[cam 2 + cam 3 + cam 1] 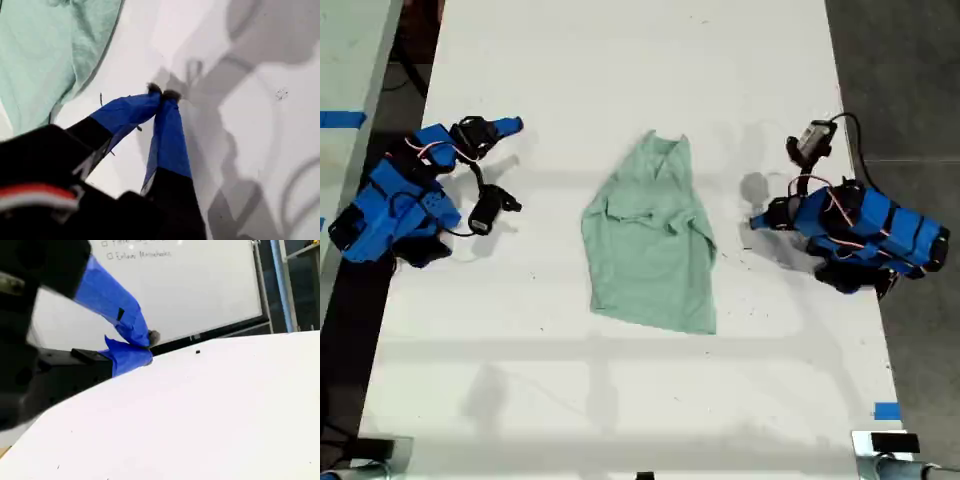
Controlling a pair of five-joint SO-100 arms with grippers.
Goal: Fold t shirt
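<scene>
One t shirt, two arms, two grippers, one white table. That's the full count.

The pale mint shirt lies near the middle of the table in the exterior view. It is rumpled, collar end toward 12 o'clock and hem toward 6, with its side parts bunched inward. Nothing is touching it.

My first gripper sits at the shirt's 3 o'clock, just off the cloth's edge. Its wrist view shows my first gripper with blue jaws pinched tip to tip on nothing, bare table under them and the t shirt close beside.

My second gripper is out toward 10 o'clock from the shirt, well apart from it. In its wrist view my second gripper has its jaws drawn together with nothing in them, above bare tabletop with a whiteboard beyond.

For room, there are wide white stretches at the shirt's 12 and 6 o'clock. The arm bases crowd the table's long edges at 9 and 3. One blue tape mark sits by the edge at 4 o'clock.
</scene>
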